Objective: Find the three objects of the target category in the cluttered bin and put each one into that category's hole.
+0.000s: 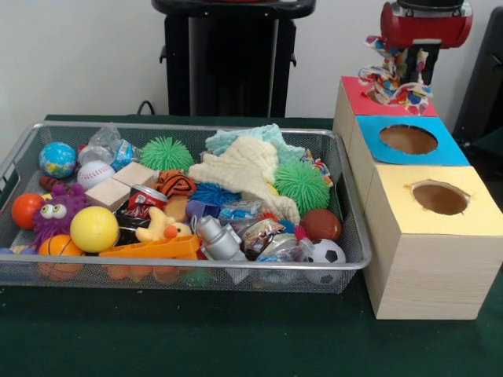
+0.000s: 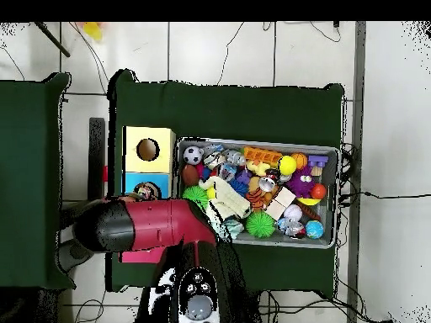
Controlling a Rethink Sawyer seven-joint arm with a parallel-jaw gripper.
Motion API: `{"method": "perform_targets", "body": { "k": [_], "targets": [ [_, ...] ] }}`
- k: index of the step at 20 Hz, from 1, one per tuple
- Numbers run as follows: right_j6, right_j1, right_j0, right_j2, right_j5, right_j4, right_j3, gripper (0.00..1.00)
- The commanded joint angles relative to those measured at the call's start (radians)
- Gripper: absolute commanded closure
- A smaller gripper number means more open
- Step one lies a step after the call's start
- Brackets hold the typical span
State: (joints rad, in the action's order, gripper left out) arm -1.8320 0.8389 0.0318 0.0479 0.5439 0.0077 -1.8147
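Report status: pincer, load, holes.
Pincer shut on rope toy, over red box. Blue hole, yellow hole clear. Bin cluttered.

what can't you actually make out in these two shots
- Gripper, front view: its fingers are buried in the rope toy, so open or shut is unclear.
- Red box, front view: the rope toy covers its hole; overhead, the arm hides that box.
- Bin bottom layer, both views: buried under piled toys.
- Small wrapped items near the soccer ball: too small to identify.
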Motion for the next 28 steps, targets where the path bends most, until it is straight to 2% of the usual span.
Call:
{"method": "perform_targets", "body": {
  "k": [1, 5, 19, 28],
  "targets": [
    [-0.204, -0.078, 0.002, -0.001, -0.043, 0.038, 0.082, 1.0],
    [-0.198, -0.108, 0.005, -0.001, -0.018, 0.046, 0.13, 1.0],
    [-0.195, -0.213, 0.037, -0.022, 0.134, 0.061, 0.39, 1.0],
    [-0.202, -0.292, 0.063, -0.051, 0.136, 0.062, 0.474, 1.0]
  ]
}}
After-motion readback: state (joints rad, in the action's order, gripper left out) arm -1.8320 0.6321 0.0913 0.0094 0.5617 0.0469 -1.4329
